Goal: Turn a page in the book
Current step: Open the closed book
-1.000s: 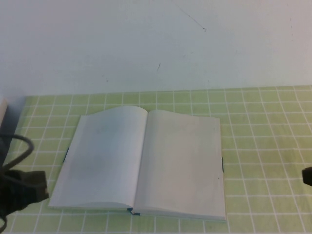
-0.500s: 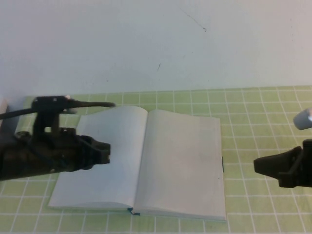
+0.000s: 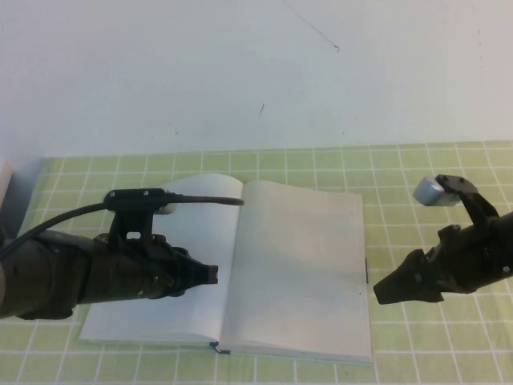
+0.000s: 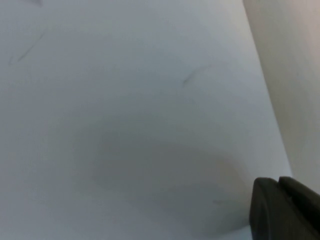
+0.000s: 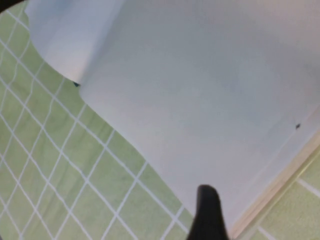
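Note:
An open book [image 3: 296, 265] with blank white pages lies flat on the green checked mat [image 3: 433, 337]. My left gripper [image 3: 210, 275] is shut and empty, low over the left page near the spine. In the left wrist view its dark fingertips [image 4: 280, 210] are together over the white page [image 4: 125, 125]. My right gripper [image 3: 379, 293] is open and empty, just off the book's right edge near the front corner. In the right wrist view its dark tip [image 5: 207, 212] sits over the edge of the right page [image 5: 210, 90].
A blue ribbon end [image 3: 218, 348] sticks out at the foot of the spine. A white wall [image 3: 256, 72] rises behind the mat. A pale object [image 3: 4, 180] shows at the far left edge. Green mat [image 5: 60, 165] extends around the book.
Both arms have come in from the sides. The left gripper has moved right over the left page. The right gripper has moved left to the book's right edge. The book has not moved.

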